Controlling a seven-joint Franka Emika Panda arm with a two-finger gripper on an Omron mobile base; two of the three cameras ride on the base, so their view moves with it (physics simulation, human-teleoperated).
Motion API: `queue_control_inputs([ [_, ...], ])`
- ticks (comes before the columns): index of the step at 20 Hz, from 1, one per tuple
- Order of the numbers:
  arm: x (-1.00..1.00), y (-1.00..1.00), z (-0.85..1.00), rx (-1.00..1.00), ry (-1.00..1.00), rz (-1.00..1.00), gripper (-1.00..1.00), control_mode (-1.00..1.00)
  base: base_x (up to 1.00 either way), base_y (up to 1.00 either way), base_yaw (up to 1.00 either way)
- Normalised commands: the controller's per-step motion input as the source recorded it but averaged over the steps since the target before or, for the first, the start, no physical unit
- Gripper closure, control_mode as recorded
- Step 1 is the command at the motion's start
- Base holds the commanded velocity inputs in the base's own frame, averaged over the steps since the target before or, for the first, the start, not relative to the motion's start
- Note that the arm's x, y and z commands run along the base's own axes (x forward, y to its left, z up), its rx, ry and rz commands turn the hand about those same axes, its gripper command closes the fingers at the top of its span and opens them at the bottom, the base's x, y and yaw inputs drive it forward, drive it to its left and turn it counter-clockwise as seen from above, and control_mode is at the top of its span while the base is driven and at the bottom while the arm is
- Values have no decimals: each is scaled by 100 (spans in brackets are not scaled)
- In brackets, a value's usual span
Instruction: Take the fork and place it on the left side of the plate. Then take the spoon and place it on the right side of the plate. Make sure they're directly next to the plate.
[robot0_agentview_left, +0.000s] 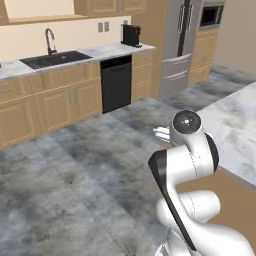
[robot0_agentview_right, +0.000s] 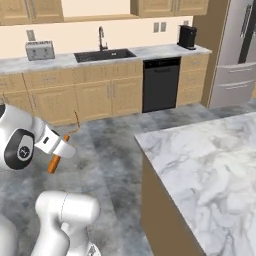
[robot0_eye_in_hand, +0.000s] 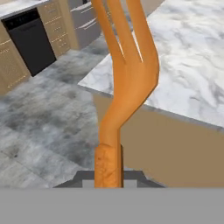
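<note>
1 fork (robot0_eye_in_hand: 127, 74) clamped in fingers (robot0_agentview_right: 59, 149), tines outward, above floor beside marble counter (robot0_agentview_right: 210, 165).

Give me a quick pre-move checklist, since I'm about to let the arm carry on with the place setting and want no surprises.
1. Fork in the gripper: ok, its orange handle rises from between the fingertips.
2. Fork held off the floor: ok, in the right base view it hangs in the air.
3. Marble counter within view: ok, beside the arm.
4. Plate located: cannot tell.
5. Spoon located: cannot tell.
6. Grip firm enough to travel: cannot tell.
</note>
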Motion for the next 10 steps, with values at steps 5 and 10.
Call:
queue_control_inputs([
  [5, 0, 0, 0, 0, 0, 0, 100, 100, -100, -40, -15],
  [10, 0, 0, 0, 0, 0, 0, 100, 100, -100, -48, -13],
])
